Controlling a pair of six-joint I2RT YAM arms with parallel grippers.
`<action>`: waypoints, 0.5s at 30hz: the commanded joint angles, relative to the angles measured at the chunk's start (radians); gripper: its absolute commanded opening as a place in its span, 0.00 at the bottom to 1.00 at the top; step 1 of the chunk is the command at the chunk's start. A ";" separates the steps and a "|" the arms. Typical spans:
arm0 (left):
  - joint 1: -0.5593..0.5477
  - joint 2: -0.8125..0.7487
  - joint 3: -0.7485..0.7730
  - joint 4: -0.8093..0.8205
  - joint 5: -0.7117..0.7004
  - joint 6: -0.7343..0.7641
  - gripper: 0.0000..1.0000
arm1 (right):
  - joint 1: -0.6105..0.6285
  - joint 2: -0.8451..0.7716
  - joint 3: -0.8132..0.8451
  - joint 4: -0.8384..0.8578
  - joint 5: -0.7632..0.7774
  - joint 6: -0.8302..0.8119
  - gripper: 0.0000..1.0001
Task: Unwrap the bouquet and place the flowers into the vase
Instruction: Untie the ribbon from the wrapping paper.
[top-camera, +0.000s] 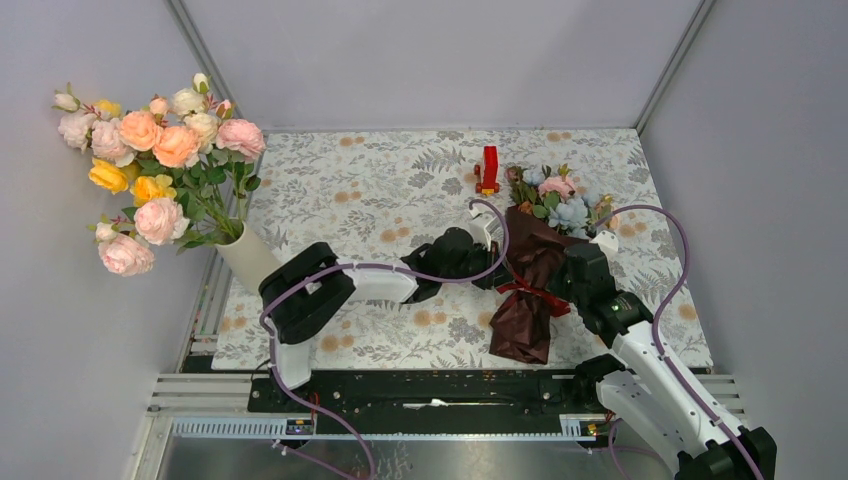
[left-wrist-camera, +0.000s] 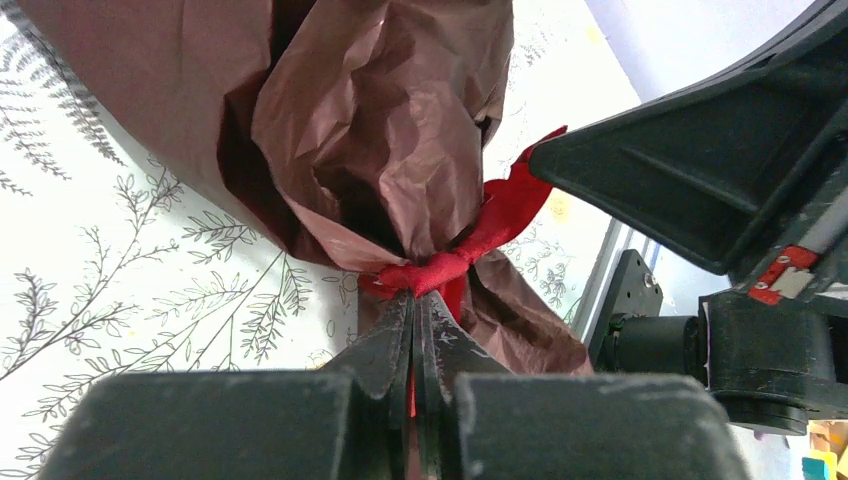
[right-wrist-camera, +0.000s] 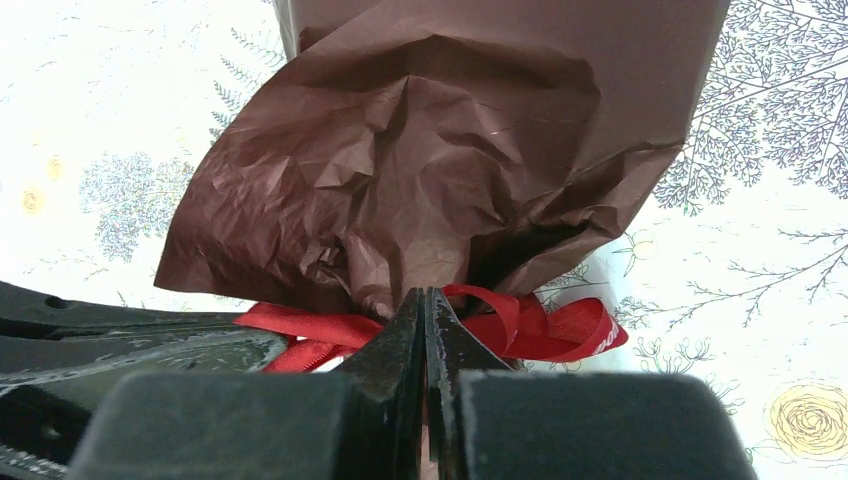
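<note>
Left gripper (left-wrist-camera: 413, 300), its black fingers pressed together, pinches a strand of the red satin ribbon (left-wrist-camera: 500, 215) right at the knot, while the right gripper (right-wrist-camera: 424, 295) meets the same tied neck from the opposite side, its fingers likewise closed tip to tip; whether a ribbon strand is caught between them cannot be told. Between the two lies the small bouquet (top-camera: 530, 290) in dark red crinkly wrapping paper (left-wrist-camera: 380, 110), flat on the fern-and-blossom printed tablecloth (top-camera: 380, 180) at the right of centre, its tail toward the arms' bases and its head toward the far wall. Thin-stemmed pale blue, pink and brownish flowers (top-camera: 560, 195) with green leaves spill from the open top of the paper. From the wrist views the paper is deeply creased and gathered tight under the ribbon, whose loops fan out to the side of the right gripper's tips. A small red upright object (top-camera: 489, 168) stands just beyond the blooms, near the far edge of the cloth. Well apart, at the table's left edge, the plain white tapered vase (top-camera: 248, 258) leans outward, filled by a large bunch of peach, pink and yellow roses (top-camera: 150, 150). The left arm's white forearm stretches across the cloth between vase and bouquet, and purple cables (top-camera: 680, 240) arc over both arms.
</note>
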 joint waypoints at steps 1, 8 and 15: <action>-0.004 -0.089 0.024 0.013 -0.064 0.067 0.00 | -0.005 -0.003 0.006 0.013 0.037 -0.025 0.00; -0.003 -0.110 0.035 -0.022 -0.076 0.129 0.00 | -0.005 -0.003 0.010 -0.001 0.070 -0.040 0.00; -0.003 -0.138 0.043 -0.060 -0.079 0.220 0.00 | -0.005 -0.017 0.010 -0.011 0.086 -0.047 0.00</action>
